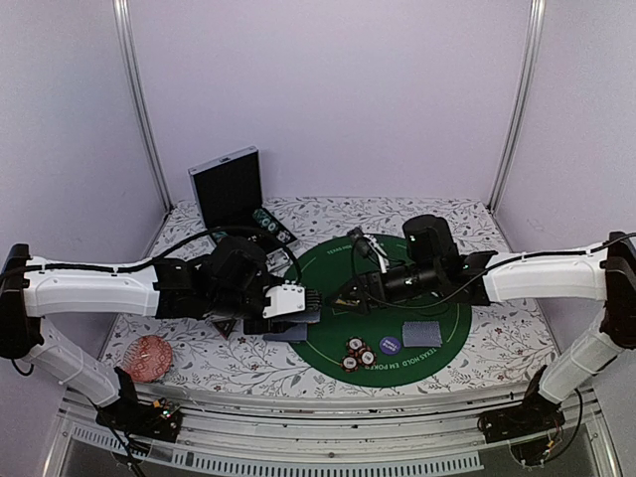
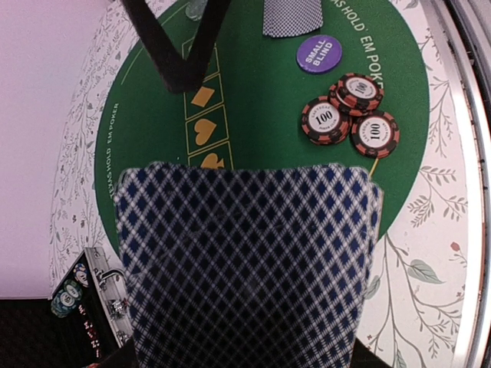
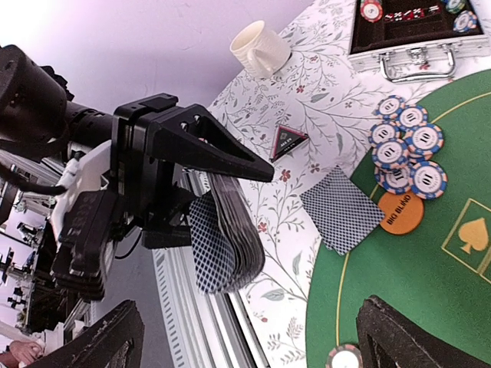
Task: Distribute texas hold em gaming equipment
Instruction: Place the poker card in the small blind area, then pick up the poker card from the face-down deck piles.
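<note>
The left tool (image 1: 308,308) gripped a deck (image 2: 245,268). Just opposite it, the right tool (image 3: 249,307) gaped wide, empty.

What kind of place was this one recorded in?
Probably a robot recording booth staged as a card table: plain lilac wall panels on metal posts, a floral tablecloth, and a green Texas Hold'em mat with an open chip case behind.

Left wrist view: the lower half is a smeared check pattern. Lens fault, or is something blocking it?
Left wrist: no fault, the card deck sits too near the lens and blurs; chips beyond stay sharp, and the mat edge bows because the mat is rounded. Right wrist: the same deck appears crisp, clamped in the left gripper.
</note>
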`<state>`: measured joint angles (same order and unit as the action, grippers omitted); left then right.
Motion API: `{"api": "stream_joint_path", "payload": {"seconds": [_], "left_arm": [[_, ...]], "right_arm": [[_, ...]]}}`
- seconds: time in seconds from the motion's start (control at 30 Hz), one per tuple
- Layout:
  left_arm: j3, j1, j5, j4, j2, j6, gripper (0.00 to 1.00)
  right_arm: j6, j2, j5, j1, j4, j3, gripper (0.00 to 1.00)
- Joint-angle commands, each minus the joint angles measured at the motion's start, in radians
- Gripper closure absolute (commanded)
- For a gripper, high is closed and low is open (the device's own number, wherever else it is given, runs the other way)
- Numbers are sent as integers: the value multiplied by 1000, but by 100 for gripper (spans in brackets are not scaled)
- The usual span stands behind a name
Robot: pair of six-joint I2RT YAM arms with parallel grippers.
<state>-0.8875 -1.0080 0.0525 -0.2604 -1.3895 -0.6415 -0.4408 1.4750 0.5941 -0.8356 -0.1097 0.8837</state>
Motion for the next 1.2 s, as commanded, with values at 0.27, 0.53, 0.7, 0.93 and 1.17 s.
{"api": "stream_joint_path", "payload": {"seconds": [0.27, 0.53, 0.7, 0.93, 1.17], "left_arm": [[-16, -5, -27, 3, 6, 13, 47], [-16, -6, -27, 2, 5, 14, 47], [-16, -5, -25, 3, 5, 14, 47], [-15, -5, -23, 3, 5, 14, 47], [-14, -5, -14, 2, -2, 13, 47]], "right_arm": [[-63, 252, 2, -68, -180, 146, 0], [-39, 261, -98, -67, -62, 145, 9], [-16, 222, -135, -68, -19, 135, 14], [2, 201, -146, -67, 29, 141, 24], [8, 168, -63, -67, 22, 144, 38]]}}
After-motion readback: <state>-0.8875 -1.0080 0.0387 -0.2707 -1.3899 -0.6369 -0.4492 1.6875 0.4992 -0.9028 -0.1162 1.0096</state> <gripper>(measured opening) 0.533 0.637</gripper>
